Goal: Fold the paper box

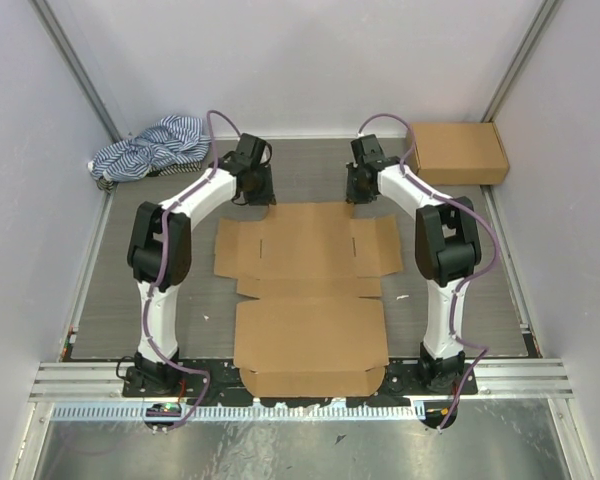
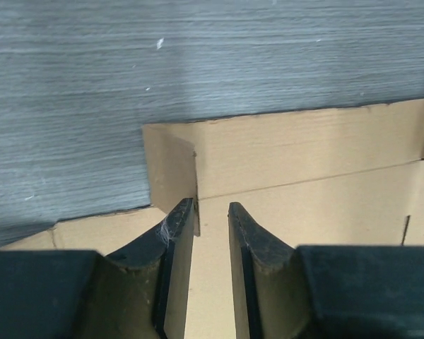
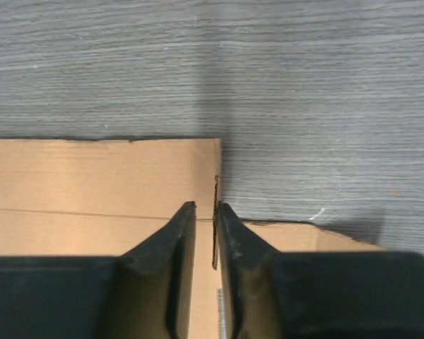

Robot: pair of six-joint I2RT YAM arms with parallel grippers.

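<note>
The paper box [image 1: 310, 300] lies unfolded and mostly flat on the grey table, a brown die-cut cardboard sheet between the two arms. My left gripper [image 1: 257, 190] is at the box's far left corner. In the left wrist view its jaws [image 2: 212, 212] stand a little apart, with a raised corner flap [image 2: 171, 173] edge against the left finger. My right gripper [image 1: 360, 188] is at the far right corner. In the right wrist view its jaws [image 3: 206, 212] are almost together, with a thin cardboard flap edge [image 3: 215, 233] standing between them.
A second, folded brown cardboard box [image 1: 457, 152] sits at the back right. A blue-and-white striped cloth [image 1: 150, 148] lies bunched at the back left. Grey walls close in the table on three sides, and a metal rail [image 1: 300, 380] runs along the near edge.
</note>
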